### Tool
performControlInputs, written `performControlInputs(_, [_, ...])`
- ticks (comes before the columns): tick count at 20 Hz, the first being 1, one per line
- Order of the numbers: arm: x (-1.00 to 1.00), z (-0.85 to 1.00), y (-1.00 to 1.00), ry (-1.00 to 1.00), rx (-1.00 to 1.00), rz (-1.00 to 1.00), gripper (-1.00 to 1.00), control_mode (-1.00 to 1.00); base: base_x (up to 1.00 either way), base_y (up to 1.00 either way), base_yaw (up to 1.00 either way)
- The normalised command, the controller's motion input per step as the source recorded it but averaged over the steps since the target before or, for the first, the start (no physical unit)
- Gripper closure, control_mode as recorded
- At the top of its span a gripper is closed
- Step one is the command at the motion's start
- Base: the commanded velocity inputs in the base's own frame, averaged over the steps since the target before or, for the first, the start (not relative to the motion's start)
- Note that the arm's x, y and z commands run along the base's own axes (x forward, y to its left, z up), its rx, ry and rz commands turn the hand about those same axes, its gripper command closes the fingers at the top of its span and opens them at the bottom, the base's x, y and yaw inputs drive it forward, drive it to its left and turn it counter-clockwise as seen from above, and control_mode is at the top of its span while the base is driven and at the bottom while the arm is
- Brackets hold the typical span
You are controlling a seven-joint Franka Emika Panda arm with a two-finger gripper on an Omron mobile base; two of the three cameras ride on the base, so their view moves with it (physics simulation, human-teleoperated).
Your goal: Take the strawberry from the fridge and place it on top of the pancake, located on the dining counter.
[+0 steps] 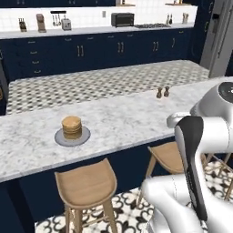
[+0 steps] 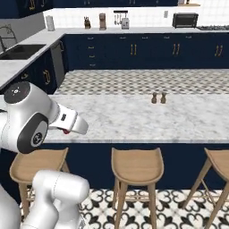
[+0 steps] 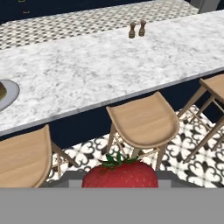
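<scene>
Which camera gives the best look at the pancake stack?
The left base view: the tan-brown round pancake stack sits whole on its round grey plate on the marbled white counter. The hand view catches just part of the plate and a sliver of the stack at its left edge.

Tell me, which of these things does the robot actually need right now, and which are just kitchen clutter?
Needed:
- strawberry, held in the fingers
- pancake stack on its plate
- dining counter

Just lying about:
- two small shakers on the counter
- wooden stools
- toaster oven on the far counter
- sink
</scene>
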Motion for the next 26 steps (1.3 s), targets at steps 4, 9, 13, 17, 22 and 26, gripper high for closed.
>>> performControlInputs(4, [0.0, 0.0, 0.0, 0.0, 0.0, 0.0, 1.0, 1.0, -0.27, 1.0, 0.14])
performControlInputs(9, [0.0, 0.0, 0.0, 0.0, 0.0, 0.0, 1.0, 1.0, -0.06, 0.9, 0.25])
performControlInputs(13, [0.0, 0.0, 0.0, 0.0, 0.0, 0.0, 1.0, 1.0, 0.37, 0.76, 0.14])
performControlInputs(17, [0.0, 0.0, 0.0, 0.0, 0.0, 0.0, 1.0, 1.0, 0.59, 0.16, 0.0])
performControlInputs(22, [0.0, 0.0, 0.0, 0.0, 0.0, 0.0, 1.0, 1.0, 0.57, 0.24, 0.05])
performControlInputs(26, [0.0, 0.0, 0.0, 0.0, 0.0, 0.0, 1.0, 1.0, 0.05, -0.01, 0.03])
